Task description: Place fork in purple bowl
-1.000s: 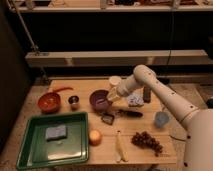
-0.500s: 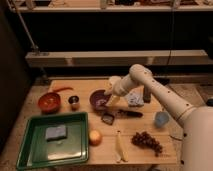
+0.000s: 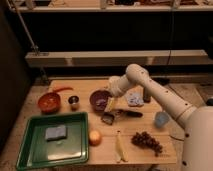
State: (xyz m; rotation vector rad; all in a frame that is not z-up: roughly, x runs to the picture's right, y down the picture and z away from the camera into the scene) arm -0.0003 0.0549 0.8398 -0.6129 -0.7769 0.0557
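Observation:
The purple bowl (image 3: 99, 99) stands on the wooden table (image 3: 165, 150), left of the middle. My gripper (image 3: 110, 103) hangs at the end of the white arm, right at the bowl's right rim and just above it. I cannot make out the slim silvery fork. It may be at the gripper, but nothing shows apart from it. Just below the gripper lies the black-handled utensil (image 3: 128, 113) with its dark square head (image 3: 107, 118).
An orange-red bowl (image 3: 49, 102), a small metal cup (image 3: 74, 102) and a red chili (image 3: 62, 90) are on the left. A green tray (image 3: 30, 150) holds a blue sponge (image 3: 55, 133). An orange (image 3: 95, 137), banana (image 3: 119, 148), grapes (image 3: 147, 142), blue cup (image 3: 161, 119) and blue packet (image 3: 134, 99) lie around.
The arm has moved only a little, still by the purple bowl's right rim, and stayed at about the same height. Nothing else on the table has moved.

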